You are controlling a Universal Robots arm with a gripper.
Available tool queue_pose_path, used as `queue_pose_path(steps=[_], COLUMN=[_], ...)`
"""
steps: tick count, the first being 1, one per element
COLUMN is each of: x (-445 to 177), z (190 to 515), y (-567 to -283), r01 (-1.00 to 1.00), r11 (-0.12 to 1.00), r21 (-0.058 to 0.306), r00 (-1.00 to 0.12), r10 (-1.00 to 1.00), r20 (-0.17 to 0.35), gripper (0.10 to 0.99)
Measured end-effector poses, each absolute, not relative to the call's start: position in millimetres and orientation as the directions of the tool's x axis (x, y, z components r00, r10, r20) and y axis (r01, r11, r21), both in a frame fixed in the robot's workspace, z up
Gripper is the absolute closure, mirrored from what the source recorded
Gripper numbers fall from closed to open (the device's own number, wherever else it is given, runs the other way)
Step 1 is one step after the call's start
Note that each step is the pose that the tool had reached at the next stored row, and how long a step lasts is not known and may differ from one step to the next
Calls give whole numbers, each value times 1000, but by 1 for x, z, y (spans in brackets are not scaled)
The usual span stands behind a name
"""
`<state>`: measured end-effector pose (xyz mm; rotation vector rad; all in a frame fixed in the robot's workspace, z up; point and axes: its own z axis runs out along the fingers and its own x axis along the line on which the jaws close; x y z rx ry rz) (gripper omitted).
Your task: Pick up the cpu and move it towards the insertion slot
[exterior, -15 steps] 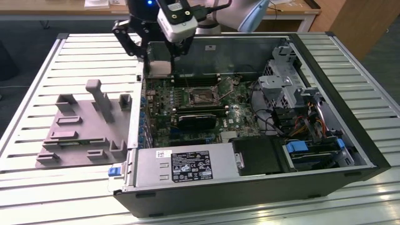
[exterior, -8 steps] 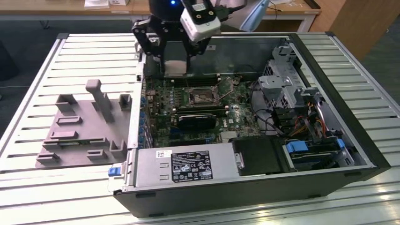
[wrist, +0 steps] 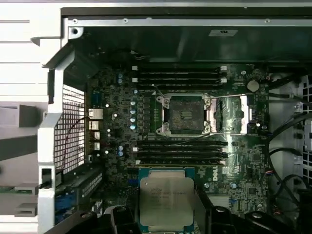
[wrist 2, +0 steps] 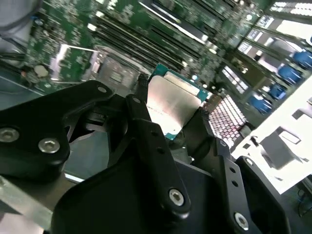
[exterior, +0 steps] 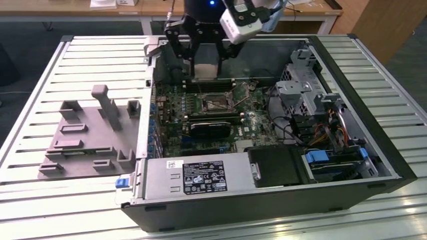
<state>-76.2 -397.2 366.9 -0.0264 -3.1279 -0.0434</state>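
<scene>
Above the open computer case (exterior: 373, 145), the gripper (exterior: 203, 50) hangs over the far part of the green board (exterior: 200, 125), fingers (wrist 2: 146, 126) closed on the chip (exterior: 205, 67). Pick-up looks done: the chip is lifted clear, pinched on two opposite edges, nothing under it touching. So the step in hand is the carry toward the socket (exterior: 217, 102).

In the first wrist view the chip (wrist: 166, 202) shows shiny lid up, green rim around it, held flat between the black fingers (wrist: 214, 217). The socket (wrist: 185, 114) sits well apart from it on the board, its frame flap swung open to one side, dark centre exposed (looks ready to take the chip). Long black memory slots (wrist: 180, 153) lie between chip and socket in that view.

In the second wrist view the chip (wrist 2: 173, 105) looks tilted only because of the camera angle; I judge it roughly level with the board.

Orientation: chip is near square, so no real long axis. Its edges look about parallel to the socket frame's edges in the first wrist view, lid facing up, contacts down. Corner notch or marker: cannot tell.

Next move calls for a short level slide over the socket, keeping the edges squared and the grip steady, no tilt (a skewed drop could bend contacts).

The grey fixture (exterior: 87, 135) on the slatted table (exterior: 40, 90) is off to the exterior view's left.
</scene>
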Motion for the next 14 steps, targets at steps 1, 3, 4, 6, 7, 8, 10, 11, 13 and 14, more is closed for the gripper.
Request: queue_pose_path(steps=[1,3,4,6,7,8,10,11,13,14], x=[-72,-63,-58,-49,-44,-41,-40,-40,-40,-40], z=[367,367,367,367,367,367,367,367,366,365], y=[-397,-397,-397,-397,-397,-397,-397,-397,-395,-395], r01=[17,17,17,17,17,17,17,17,16,15], r11=[999,999,999,999,999,999,1000,1000,1000,1000], r21=[28,28,28,28,28,28,27,25,21,20], r00=[-1000,-1000,-1000,-1000,-1000,-1000,-1000,-1000,-1000,-1000], r10=[17,17,17,17,17,17,16,16,16,15], r20=[14,16,17,18,19,20,21,20,8,-2], gripper=[549,549,549,549,549,549,549,549,549,549])
